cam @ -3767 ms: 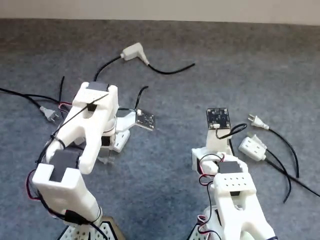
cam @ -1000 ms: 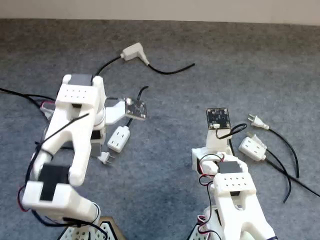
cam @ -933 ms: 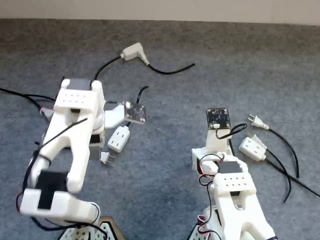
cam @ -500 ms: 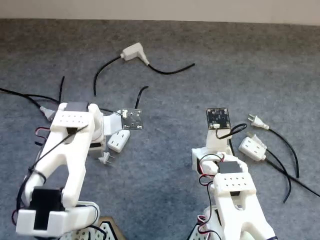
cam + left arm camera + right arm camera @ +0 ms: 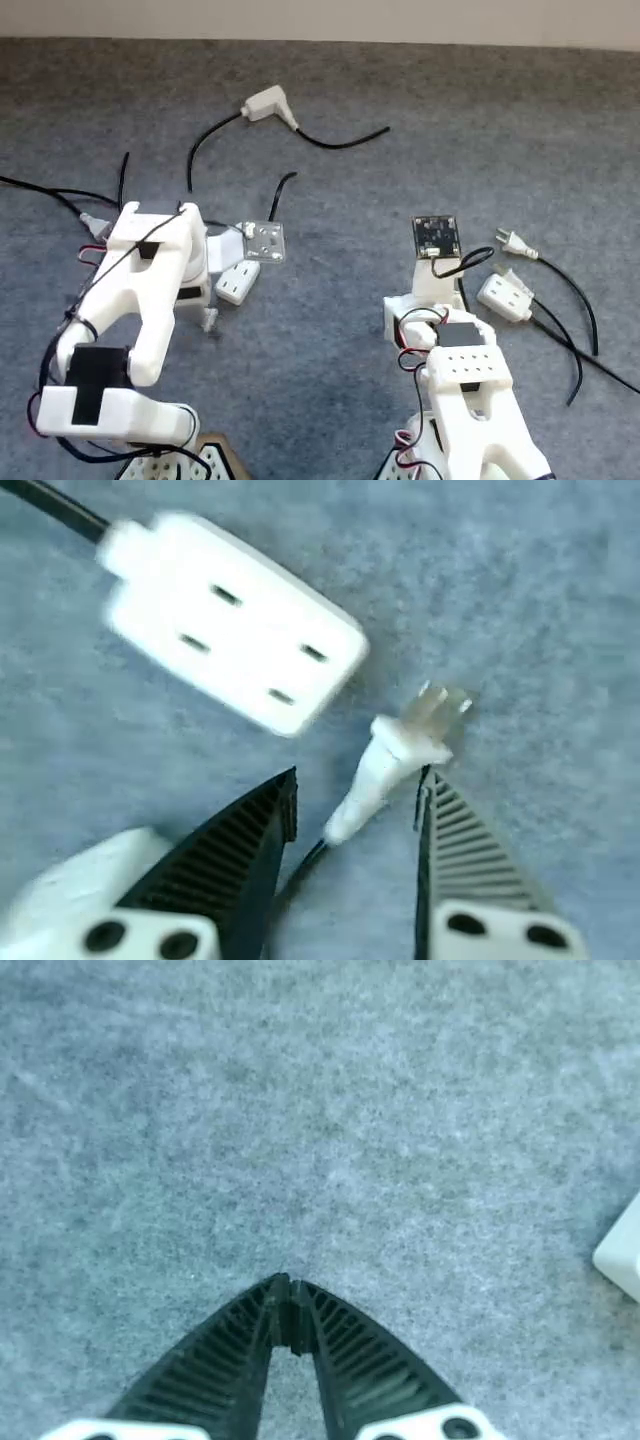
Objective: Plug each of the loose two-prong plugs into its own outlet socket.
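Grasp step: 2-prong plug (image 5: pixel 395 760) lies on bench beside outlet socket (image 5: pixel 230 635), between wide-open, empty fingers (image 5: pixel 250 830) of left gripper (image 5: pixel 357 780); next move likely calls for closing on its body; right gripper (image 5: pixel 290 1305) pinched closed, empty.

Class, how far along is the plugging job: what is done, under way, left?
Done: nothing; the left socket shows empty slots. In hand: the left end effector is open astride the near plug beside it. Left: grasp and insert it, then the right plug into the right socket.
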